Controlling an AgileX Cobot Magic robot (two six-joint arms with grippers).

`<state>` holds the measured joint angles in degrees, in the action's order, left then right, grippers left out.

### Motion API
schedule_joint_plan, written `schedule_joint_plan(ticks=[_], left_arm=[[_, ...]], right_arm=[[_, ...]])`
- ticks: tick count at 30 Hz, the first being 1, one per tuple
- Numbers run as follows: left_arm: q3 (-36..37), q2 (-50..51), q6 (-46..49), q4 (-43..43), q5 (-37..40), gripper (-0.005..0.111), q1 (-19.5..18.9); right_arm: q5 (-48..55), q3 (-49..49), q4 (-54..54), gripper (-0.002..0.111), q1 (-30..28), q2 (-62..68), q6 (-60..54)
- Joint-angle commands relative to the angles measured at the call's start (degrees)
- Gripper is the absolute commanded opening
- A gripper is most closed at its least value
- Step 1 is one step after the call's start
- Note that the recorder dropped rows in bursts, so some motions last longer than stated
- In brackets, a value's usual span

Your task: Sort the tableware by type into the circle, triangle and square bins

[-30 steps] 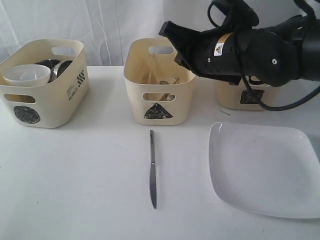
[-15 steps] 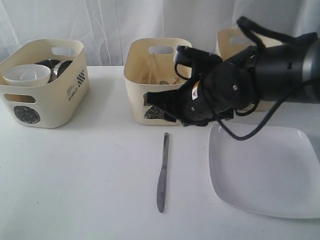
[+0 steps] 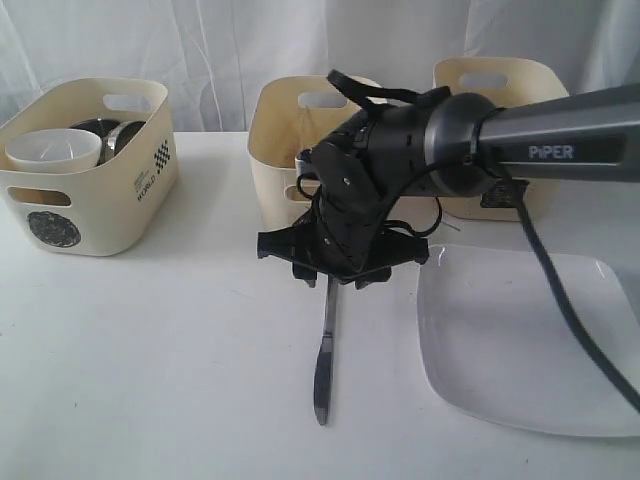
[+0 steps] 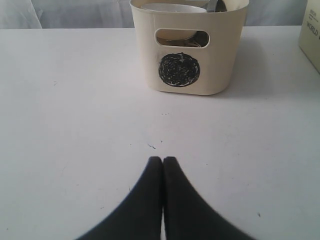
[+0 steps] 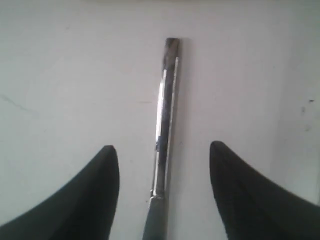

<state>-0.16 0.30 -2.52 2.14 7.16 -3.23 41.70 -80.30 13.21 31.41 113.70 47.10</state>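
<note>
A steel knife lies on the white table, pointing away from the front edge. My right gripper hangs low over its far end. In the right wrist view the knife runs between the fingers of the open right gripper, touching neither. A large white square plate lies to the right. The circle bin holds a white bowl and steel mugs. My left gripper is shut on nothing, low over the table, facing the circle bin. It is out of the exterior view.
The triangle bin stands just behind my right arm, with utensils inside mostly hidden. The square bin is at the back right. Bare tabletop lies left of the knife.
My right arm came down from above the bins and across to the knife, and its open fingers now straddle the knife. The knife lies slightly further right than a second ago.
</note>
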Motion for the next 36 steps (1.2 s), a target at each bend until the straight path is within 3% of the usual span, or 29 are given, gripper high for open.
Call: schedule_joint_plan(ticks=[1, 24, 26, 31, 36], left_arm=[[0.16, -0.3, -0.21, 0.22, 0.18, 0.0, -0.03], [0.16, -0.3, -0.21, 0.22, 0.18, 0.0, -0.03], [0.16, -0.3, -0.21, 0.22, 0.18, 0.0, -0.03], [0.16, -0.3, -0.21, 0.22, 0.18, 0.0, -0.03], [0.16, -0.3, -0.21, 0.22, 0.18, 0.0, -0.03]], right_arm=[[3.07, -3.59, 3.44, 0.052, 0.22, 2.29, 4.77], [3.55, -5.9, 0.85, 0.051, 0.7, 11.04, 7.02], [3.67, -5.9, 0.41, 0.044, 0.82, 11.51, 7.02], [3.1, -5.9, -0.13, 0.0, 1.46, 11.98, 7.02], [-0.58, -5.21, -3.13, 0.0, 1.46, 11.19, 7.15]])
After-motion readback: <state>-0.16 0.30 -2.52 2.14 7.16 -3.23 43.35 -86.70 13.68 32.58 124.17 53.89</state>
